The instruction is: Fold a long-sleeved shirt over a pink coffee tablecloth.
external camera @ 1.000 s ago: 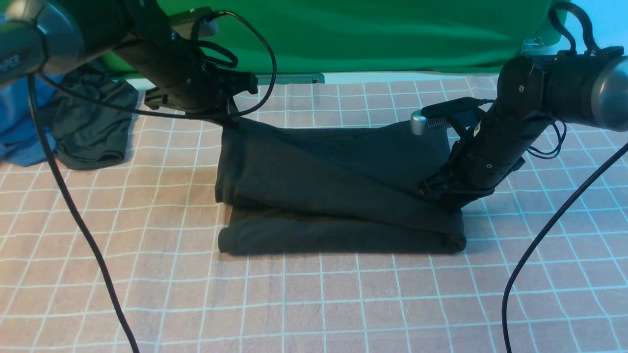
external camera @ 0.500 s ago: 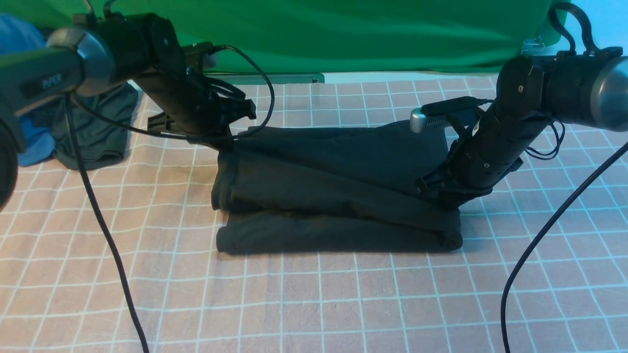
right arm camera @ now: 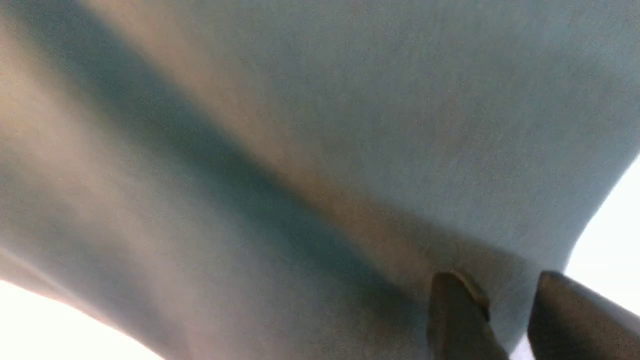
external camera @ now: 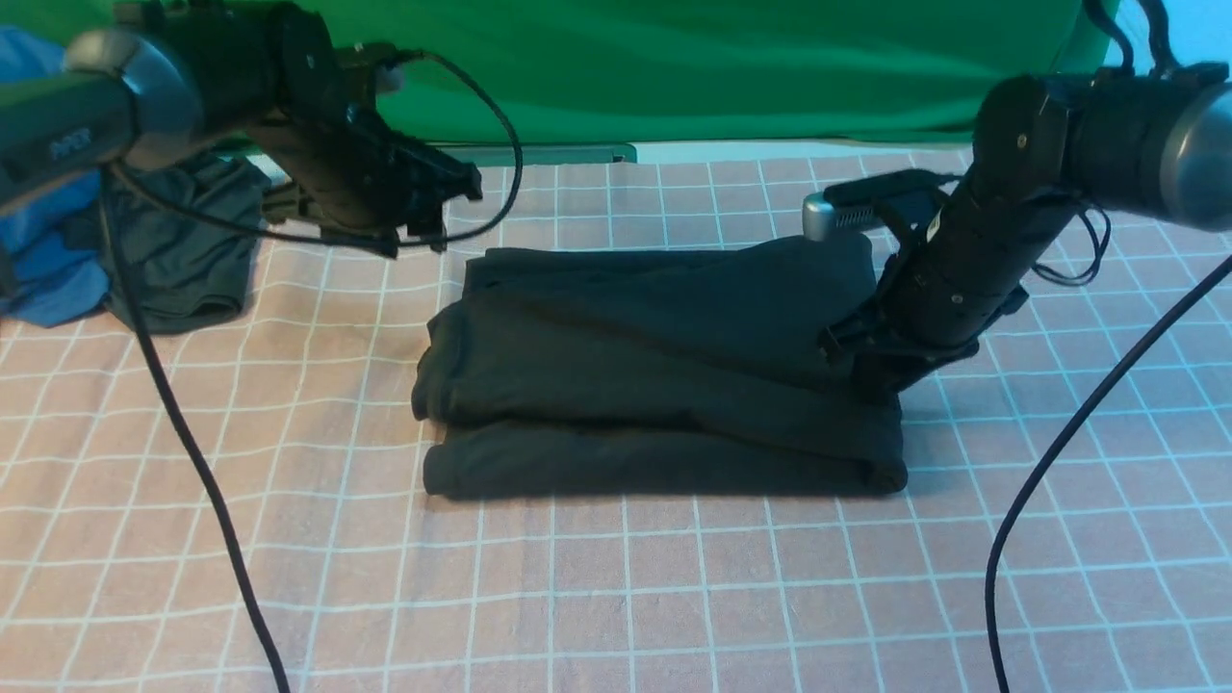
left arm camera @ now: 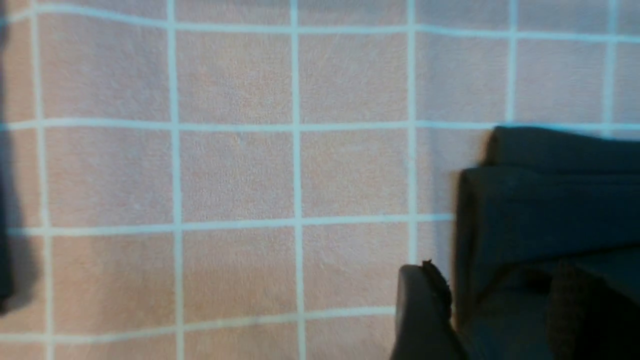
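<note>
Folded black long-sleeved shirt [external camera: 664,366] lying mid pink coffee tablecloth [external camera: 616,597]. Left gripper [external camera: 423,236] released, fingers [left arm camera: 425,315] parted, just off its far-left corner. Right gripper [external camera: 871,380] against its right edge, fingers [right arm camera: 457,320] slightly apart with cloth between; grip cannot be told

Shirt [external camera: 664,366]: plain black. Tablecloth [external camera: 674,597]: dusty pink, thin white grid of squares. Backdrop [external camera: 722,67]: plain green. At ten o'clock: garment [external camera: 183,250] dark grey-green, cloth [external camera: 43,269] blue. Arms black, silver-grey joints.
</note>
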Tool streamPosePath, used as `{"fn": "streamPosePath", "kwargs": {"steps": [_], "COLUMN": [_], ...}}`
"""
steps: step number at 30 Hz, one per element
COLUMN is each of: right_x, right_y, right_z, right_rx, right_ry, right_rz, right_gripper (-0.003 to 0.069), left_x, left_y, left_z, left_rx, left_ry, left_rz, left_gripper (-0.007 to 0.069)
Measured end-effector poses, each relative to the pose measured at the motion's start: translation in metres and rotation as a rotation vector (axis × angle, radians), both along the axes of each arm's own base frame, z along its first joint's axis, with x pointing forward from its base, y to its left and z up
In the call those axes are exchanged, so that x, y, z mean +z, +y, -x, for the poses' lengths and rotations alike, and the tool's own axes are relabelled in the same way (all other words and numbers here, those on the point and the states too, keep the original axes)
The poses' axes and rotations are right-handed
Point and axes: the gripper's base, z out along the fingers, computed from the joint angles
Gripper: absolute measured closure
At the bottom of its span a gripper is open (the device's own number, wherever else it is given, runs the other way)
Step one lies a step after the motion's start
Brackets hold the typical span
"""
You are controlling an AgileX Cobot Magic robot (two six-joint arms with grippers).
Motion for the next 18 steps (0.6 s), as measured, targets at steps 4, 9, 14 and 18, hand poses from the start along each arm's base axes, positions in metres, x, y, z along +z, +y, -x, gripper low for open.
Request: {"fn": "streamPosePath", "kwargs": {"steps": [4, 9, 14, 18], "right_x": [0.027, 0.048, 0.052, 0.044], "right_y": [0.015, 0.041, 0.048, 0.049], "right_z": [-0.006, -0.007, -0.009, -0.01], "right_rx": [0.019, 0.102, 0.101, 0.093], "right_ry": [-0.078, -0.151, -0.182, -0.154], "right_rz": [-0.055, -0.101, -0.121, -0.12], "right_gripper": [0.0482, 0.0616, 0.0621, 0.0621], "left_x": [0.029, 0.025, -0.011, -0.037], "left_y": [-0.006, -0.018, -0.031, -0.038], "left_z": [0.017, 0.025, 0.041, 0.056], "left_rx": [-0.04, -0.103, -0.142, -0.13], "left_ry": [0.03, 0.075, 0.164, 0.239], "left_rz": [0.076, 0.209, 0.263, 0.253], "left_gripper": [0.0361, 0.0566, 0.0614, 0.0614]}}
